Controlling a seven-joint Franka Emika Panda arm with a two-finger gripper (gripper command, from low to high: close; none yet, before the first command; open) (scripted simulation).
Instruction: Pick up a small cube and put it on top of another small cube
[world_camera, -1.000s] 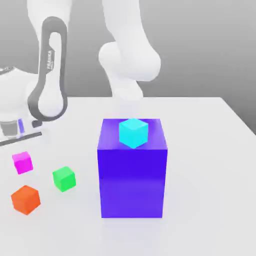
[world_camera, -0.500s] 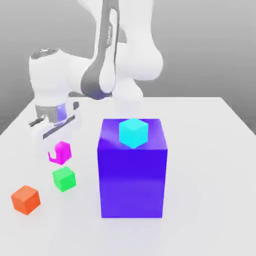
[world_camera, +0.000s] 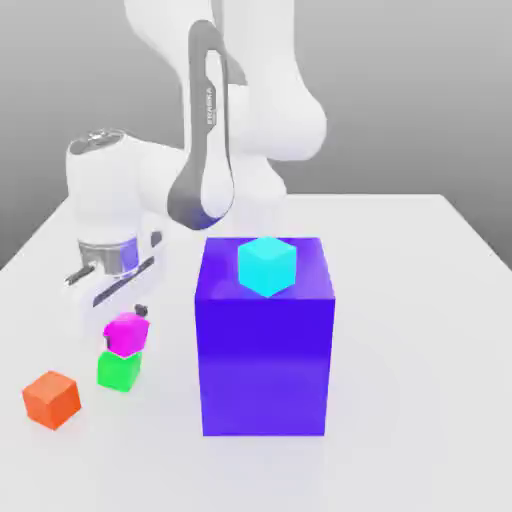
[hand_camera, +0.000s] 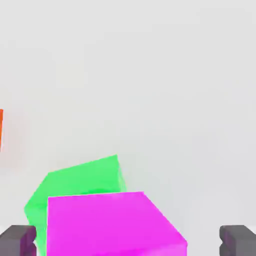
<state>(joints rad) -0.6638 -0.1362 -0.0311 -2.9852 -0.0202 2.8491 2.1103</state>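
Pink cube (world_camera: 127, 333) sits on green cube (world_camera: 120, 370); gripper (hand_camera: 129, 241) released, jaws wide. Lift straight up, you'll avoid nudging it.

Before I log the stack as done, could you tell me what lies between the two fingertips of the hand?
In the hand view, the magenta cube lies between the fingertips, resting on the green cube, with a gap on either side.

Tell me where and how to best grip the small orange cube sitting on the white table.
Grip the small orange cube across two opposite upright faces, coming straight down from above. It rests flat on the white table, apart from the other cubes, so its sides look free.
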